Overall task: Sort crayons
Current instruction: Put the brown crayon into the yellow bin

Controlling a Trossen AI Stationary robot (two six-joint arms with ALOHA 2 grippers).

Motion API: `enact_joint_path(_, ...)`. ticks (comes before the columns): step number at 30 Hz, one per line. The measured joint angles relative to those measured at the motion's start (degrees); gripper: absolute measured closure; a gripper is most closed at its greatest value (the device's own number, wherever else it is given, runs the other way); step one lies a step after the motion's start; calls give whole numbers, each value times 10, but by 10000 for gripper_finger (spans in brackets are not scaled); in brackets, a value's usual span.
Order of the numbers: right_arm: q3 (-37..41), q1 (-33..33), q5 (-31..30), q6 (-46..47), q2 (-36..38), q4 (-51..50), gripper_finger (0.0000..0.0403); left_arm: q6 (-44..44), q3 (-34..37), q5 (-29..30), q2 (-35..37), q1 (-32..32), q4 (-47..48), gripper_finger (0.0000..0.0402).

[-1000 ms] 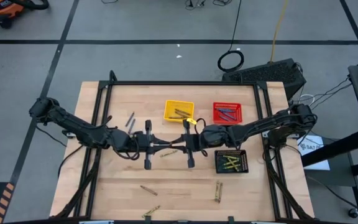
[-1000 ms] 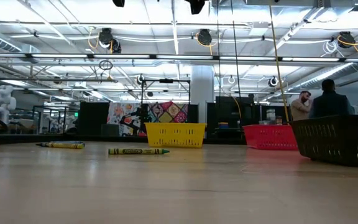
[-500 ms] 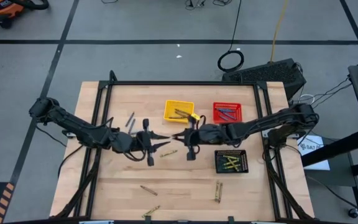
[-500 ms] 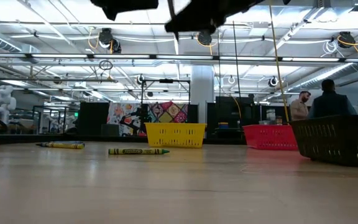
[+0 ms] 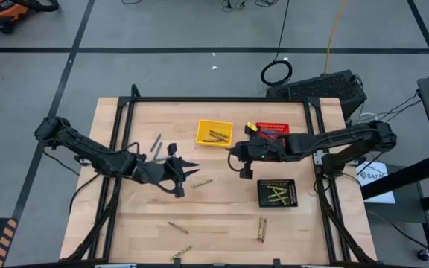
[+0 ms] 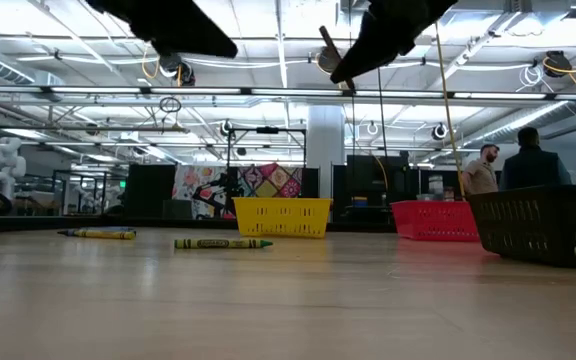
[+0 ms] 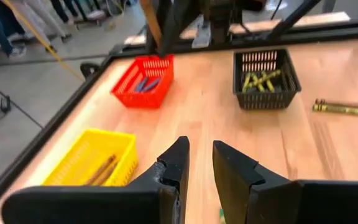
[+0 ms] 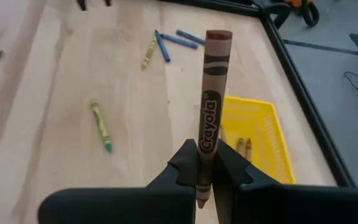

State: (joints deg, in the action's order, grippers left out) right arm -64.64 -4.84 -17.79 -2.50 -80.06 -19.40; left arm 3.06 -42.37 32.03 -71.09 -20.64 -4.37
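My right gripper (image 5: 233,154) is above the table's middle, between the yellow basket (image 5: 214,132) and the red basket (image 5: 272,134). It is shut on a brown crayon (image 8: 210,93). My left gripper (image 5: 192,168) is left of it, empty, with a narrow gap between its fingers (image 7: 201,165). An olive crayon (image 5: 202,182) lies flat on the table below the two grippers. The black basket (image 5: 277,193) holds olive crayons. My right gripper pinches the brown crayon's lower part (image 8: 205,163), close to its pointed end, between its two fingers. The crayon sticks out forward past the fingertips, flat end (image 8: 219,35) outermost. It is lifted clear of the table and shows tilted in the low view (image 6: 330,52).
Blue crayons (image 5: 156,144) lie at the far left. A brown crayon (image 5: 177,227) and olive crayons (image 5: 261,229) (image 5: 181,253) lie near the front edge. The yellow basket holds brown crayons and the red basket holds blue ones. People stand in the room behind (image 6: 513,160).
The two grippers were tip to tip over the table's middle and have drawn apart. My right gripper has gone toward the table's right and far edge with the brown crayon. My left gripper has pulled back a little toward the left.
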Motion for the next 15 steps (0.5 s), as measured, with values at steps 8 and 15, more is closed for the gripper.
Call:
enact_joint_path(8,0,72,62,-55,-16,12,399,70,0,0,0,0,71,329)
enact_joint_path(15,0,149,130,-91,-58,43,399,120,0,0,0,0,133,329)
